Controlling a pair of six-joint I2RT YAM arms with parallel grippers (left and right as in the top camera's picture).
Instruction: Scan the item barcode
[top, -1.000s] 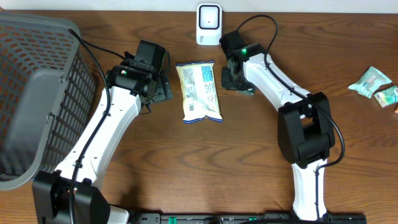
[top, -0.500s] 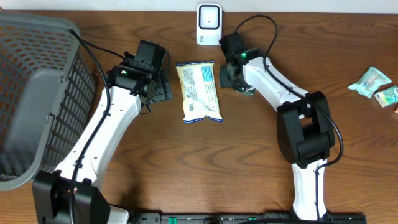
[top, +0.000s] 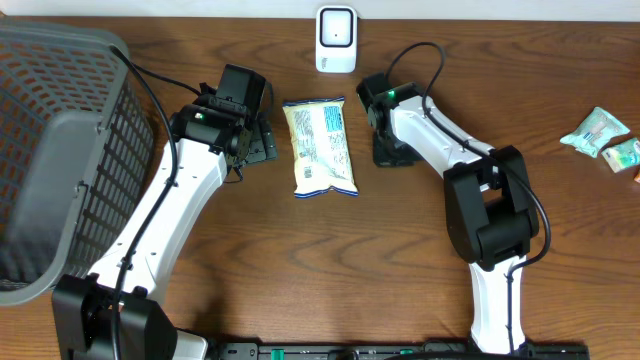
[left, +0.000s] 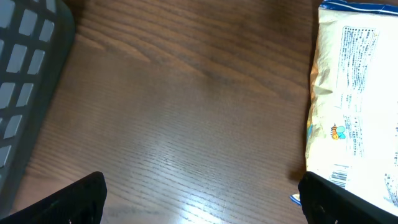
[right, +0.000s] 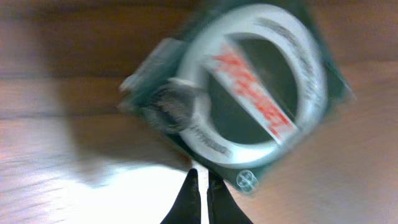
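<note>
Now dark green square packet with white ring (right: 249, 106) seen at 12 o'clock, right at tips of right gripper (right: 200, 198). Jaws shut; hold not clear. Packet tilted, corner toward 6 o'clock. Right arm nearer. Left gripper (left: 202, 202) wide open, empty; yellow snack bag (left: 354, 93) at 3 o'clock.

Right wrist: green pack (right: 249, 106) blurred, you can't read its label | overhead: right arm (top: 435, 130) mostly hides it | left wrist: snack bag (left: 354, 106) cropped right | overhead: basket (top: 50, 150) at tabletop's left edge, cut off
</note>
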